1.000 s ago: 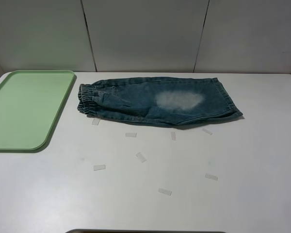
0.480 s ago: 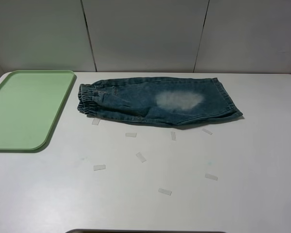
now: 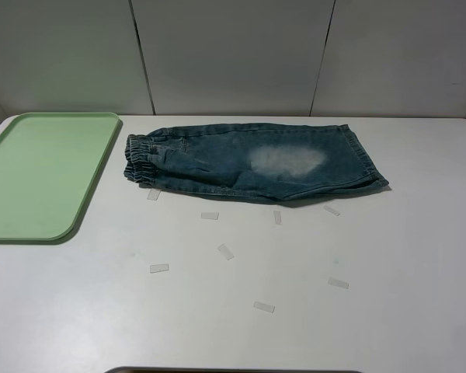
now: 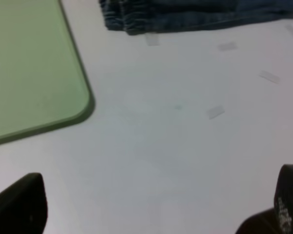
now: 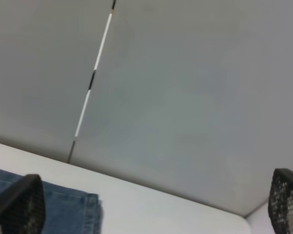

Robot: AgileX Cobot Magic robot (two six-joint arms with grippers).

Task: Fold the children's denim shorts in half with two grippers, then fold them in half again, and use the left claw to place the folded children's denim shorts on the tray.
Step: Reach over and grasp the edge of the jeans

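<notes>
table (image 3: 388,264): white, flat, fills most of the exterior high view; everything sits on it.
wall (image 3: 233,54): grey panels with dark seams, behind the table's 12 o'clock edge.
tray (image 3: 31,179): pale green, low rim, rounded corners, flat at the table's 9 to 10 o'clock. Only its bare green floor shows.
children's denim shorts (image 3: 217,159): flat on the table at 12 o'clock from table centre, not on the tray. Gathered waistband points to 9 o'clock, leg hems to 3 o'clock. Pale faded patch near the middle. Waistband is near the tray's 3 o'clock rim, apart from it.
left claw (image 4: 156,197): not seen in the exterior high view. The wrist view looks down on the table, so it hangs above bare tabletop. The tray corner and the shorts' waistband lie ahead of it. Fingers (image 4: 22,204) are spread wide apart with nothing between them, touching nothing.
right gripper (image 5: 152,202): also outside the exterior high view. It is pitched toward the wall, with the shorts' hem corner and the table's far edge low in its view. Fingers (image 5: 287,202) are wide apart, gripping nothing.
tape strips (image 3: 226,252): several small pale pieces scattered on the table at 6 o'clock of the shorts, well apart from each other.
</notes>
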